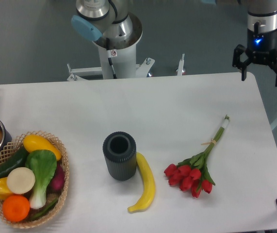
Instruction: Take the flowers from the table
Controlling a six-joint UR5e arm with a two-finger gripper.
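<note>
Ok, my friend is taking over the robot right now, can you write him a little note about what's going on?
Gripper: open, empty, up by the far right corner of the table.
Flowers: lying flat on the table at the front right, red buds toward the front edge, stems pointing back toward the gripper. The banana lies to their left, not touching, beside the dark vase.
Done: nothing yet, flowers untouched.
Left: move over the flowers, lower, close on the stems, lift.

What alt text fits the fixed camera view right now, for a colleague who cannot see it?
Red tulip flowers lie on the white table, untouched, with the open tool hanging at the far right corner. A yellow banana leans against a dark ribbed vase; a basket of vegetables sits at left.
</note>
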